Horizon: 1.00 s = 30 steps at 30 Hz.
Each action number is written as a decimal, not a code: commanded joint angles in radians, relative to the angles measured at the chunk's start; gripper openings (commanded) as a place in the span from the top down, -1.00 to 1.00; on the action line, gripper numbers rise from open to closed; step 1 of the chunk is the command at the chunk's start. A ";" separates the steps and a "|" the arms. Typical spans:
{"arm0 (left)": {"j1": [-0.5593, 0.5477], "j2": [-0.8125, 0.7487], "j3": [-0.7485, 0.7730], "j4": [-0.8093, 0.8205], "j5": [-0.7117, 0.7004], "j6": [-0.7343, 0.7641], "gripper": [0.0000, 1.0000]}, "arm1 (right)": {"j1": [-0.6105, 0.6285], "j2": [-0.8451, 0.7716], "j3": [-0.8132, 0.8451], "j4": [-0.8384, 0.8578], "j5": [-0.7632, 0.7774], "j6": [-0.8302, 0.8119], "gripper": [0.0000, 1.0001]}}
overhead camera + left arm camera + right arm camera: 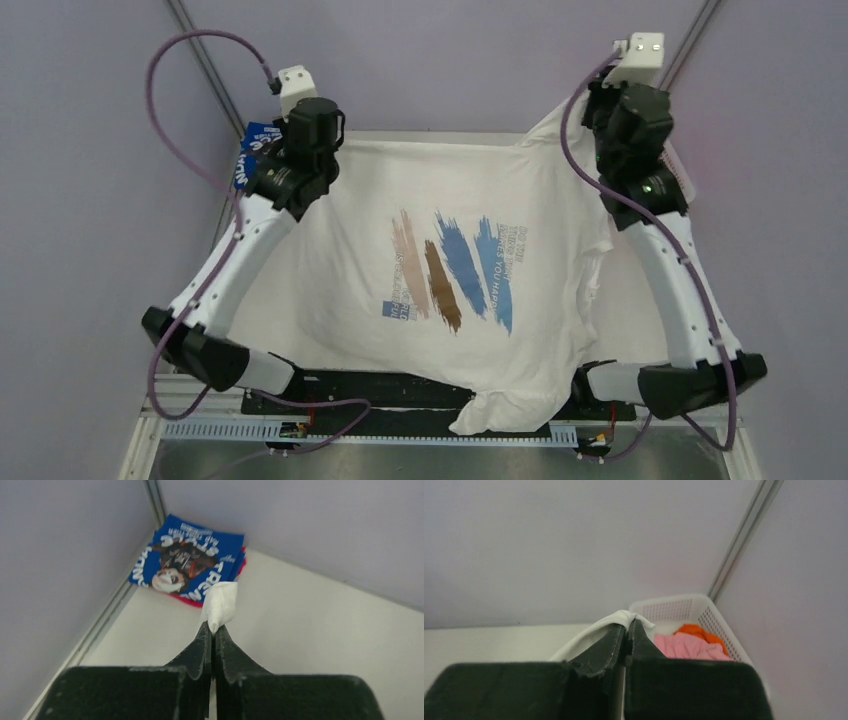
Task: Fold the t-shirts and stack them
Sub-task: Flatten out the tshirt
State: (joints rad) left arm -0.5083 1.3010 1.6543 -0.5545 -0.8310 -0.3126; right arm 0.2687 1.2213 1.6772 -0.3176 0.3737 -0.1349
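jaws pinch white tee (450, 180) far corners: left gripper (212, 630), right gripper (629, 625); hem overhangs front.

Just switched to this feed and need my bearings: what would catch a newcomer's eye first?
A white t-shirt with brown and blue streaks lies spread across the table, one end drooping over the near edge. The left gripper and the right gripper are each shut on its far edge. A folded blue t-shirt sits in the far left corner; a basket holding pink cloth and orange cloth sits far right.
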 commanded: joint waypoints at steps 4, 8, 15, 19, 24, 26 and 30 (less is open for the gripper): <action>0.180 0.463 -0.065 0.047 0.058 -0.197 0.76 | -0.111 0.405 -0.146 0.201 0.048 0.173 0.94; 0.225 0.762 0.185 -0.146 0.084 -0.291 -0.09 | -0.113 0.727 0.024 0.189 0.083 0.205 0.75; 0.233 0.853 0.385 -0.145 0.187 -0.239 -1.00 | -0.111 0.900 0.276 0.015 -0.023 0.264 -1.00; 0.231 0.733 0.243 -0.083 0.296 -0.237 -1.00 | -0.112 0.740 0.087 0.021 -0.190 0.375 -1.00; 0.218 0.556 -0.070 0.031 0.528 -0.262 -1.00 | -0.112 0.630 -0.110 0.028 -0.333 0.520 -1.00; 0.204 0.507 -0.182 0.085 0.593 -0.269 -1.00 | -0.116 0.629 -0.148 0.028 -0.346 0.561 -1.00; 0.190 0.438 -0.355 0.165 0.656 -0.300 -1.00 | -0.124 0.669 -0.170 0.027 -0.407 0.635 -1.00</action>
State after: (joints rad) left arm -0.3038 1.8019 1.4319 -0.4973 -0.2974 -0.5663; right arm 0.1535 1.8435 1.5444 -0.2962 0.0708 0.3721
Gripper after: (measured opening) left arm 0.997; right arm 0.998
